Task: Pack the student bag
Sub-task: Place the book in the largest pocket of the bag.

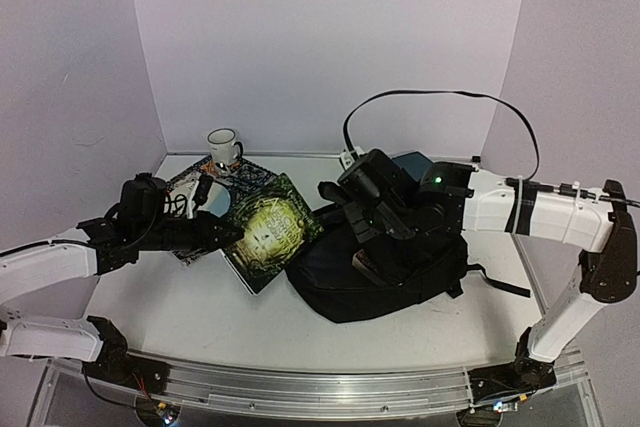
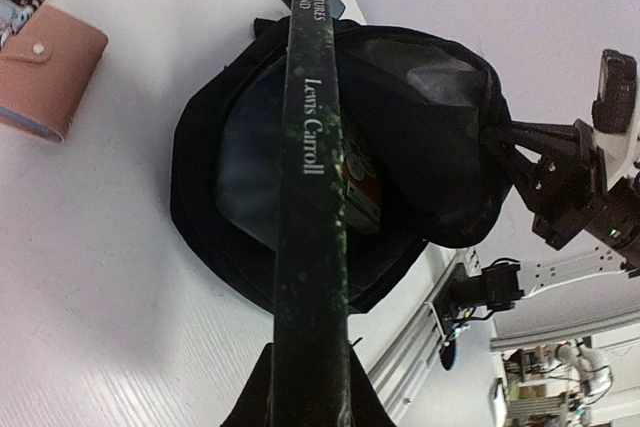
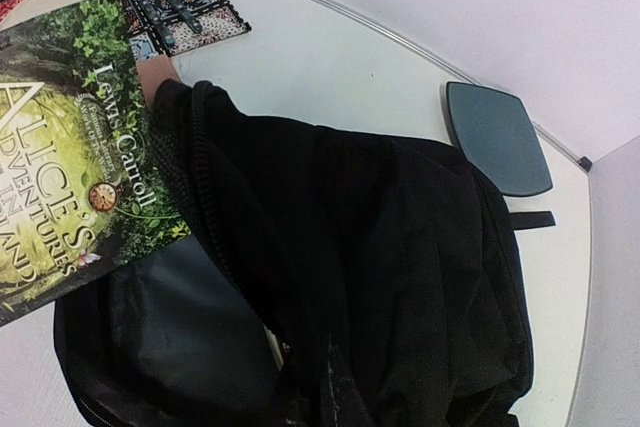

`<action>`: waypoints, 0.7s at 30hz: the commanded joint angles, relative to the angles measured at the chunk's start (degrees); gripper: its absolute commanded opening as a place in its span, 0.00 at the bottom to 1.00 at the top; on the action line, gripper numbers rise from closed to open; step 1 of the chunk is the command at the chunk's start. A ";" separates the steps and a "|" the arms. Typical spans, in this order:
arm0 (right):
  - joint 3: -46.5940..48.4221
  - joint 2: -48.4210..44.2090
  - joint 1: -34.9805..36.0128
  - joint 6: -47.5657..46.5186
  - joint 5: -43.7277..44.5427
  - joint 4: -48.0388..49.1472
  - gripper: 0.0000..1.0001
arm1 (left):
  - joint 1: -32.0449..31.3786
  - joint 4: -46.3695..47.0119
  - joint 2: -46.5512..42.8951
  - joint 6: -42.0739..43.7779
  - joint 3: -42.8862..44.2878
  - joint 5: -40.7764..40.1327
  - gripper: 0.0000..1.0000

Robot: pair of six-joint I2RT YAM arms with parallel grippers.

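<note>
The large floppy black fabric backpack (image 1: pixel 400 282) lies right of centre on the white table (image 1: pixel 180 307), its mouth facing 9 o'clock. The right gripper (image 2: pixel 497 134) is clenched on the bag's raised flap. The left gripper (image 1: pixel 222 232) clamps the green illustrated Lewis Carroll book (image 1: pixel 270 227), whose corner is at the mouth.

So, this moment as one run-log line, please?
left end effector: grips book | right end effector: holds student bag open | book: at bag mouth
</note>
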 commanded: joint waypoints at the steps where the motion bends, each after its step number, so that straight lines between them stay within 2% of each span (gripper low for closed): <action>1: 0.14 -4.46 0.31 1.22 1.96 1.41 0.00 | -2.81 2.32 -0.25 7.57 5.00 -4.85 0.00; 7: -0.68 -5.88 0.30 1.05 1.67 1.95 0.00 | -8.42 3.52 2.87 7.93 7.01 -7.50 0.00; 13: -2.01 -6.69 0.27 1.04 0.18 4.10 0.00 | -8.67 12.06 8.70 -4.72 5.59 -2.50 0.00; 21: -4.53 -8.65 0.31 -0.22 -2.99 9.19 0.00 | -8.96 21.53 14.94 -15.04 4.62 0.79 0.00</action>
